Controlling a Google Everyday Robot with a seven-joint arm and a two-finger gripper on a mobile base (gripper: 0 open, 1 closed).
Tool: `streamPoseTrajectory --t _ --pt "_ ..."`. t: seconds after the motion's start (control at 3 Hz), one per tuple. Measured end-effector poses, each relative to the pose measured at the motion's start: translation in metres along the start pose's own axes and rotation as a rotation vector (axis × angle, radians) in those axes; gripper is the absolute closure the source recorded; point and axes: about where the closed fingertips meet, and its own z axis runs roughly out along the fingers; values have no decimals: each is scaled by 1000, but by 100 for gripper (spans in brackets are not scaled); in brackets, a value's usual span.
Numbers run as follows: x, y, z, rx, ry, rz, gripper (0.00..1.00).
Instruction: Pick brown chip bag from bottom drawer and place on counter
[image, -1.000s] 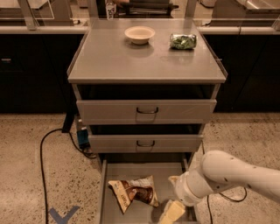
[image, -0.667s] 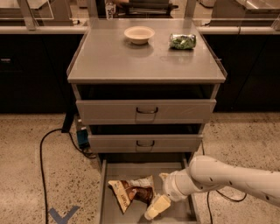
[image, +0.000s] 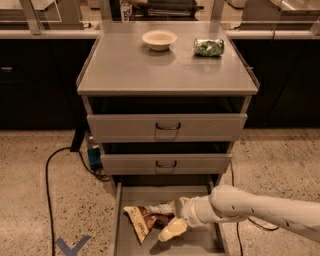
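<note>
1. A robot test kitchen, by the look of it: a lone grey metal drawer cabinet (image: 167, 127) on speckled terrazzo floor (image: 35, 205).
2. Blue tape mark (image: 70, 246) on the floor, black cable (image: 47, 175) trailing alongside.
3. Long pale-topped bench (image: 45, 34) with black fronts behind the counter's (image: 130, 70) far edge.
4. A white robot arm's gripper (image: 174, 225) is down in the open bottom drawer (image: 197, 242), right by the brown chip bag (image: 144, 220).

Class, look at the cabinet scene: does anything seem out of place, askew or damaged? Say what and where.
The green can lies on its side on the counter, and the brown chip bag lies crumpled and askew on the bottom drawer floor, the pincer close beside it. Nothing is spilled.
</note>
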Motion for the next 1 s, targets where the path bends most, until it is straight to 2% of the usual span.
streamPoseTrajectory --t 0.33,0.67,1.0 --pt "6 -2 10 -4 -29 11 0" --pt "14 -15 45 -25 -95 24 0" --pt "34 -25 103 -62 -143 68 0"
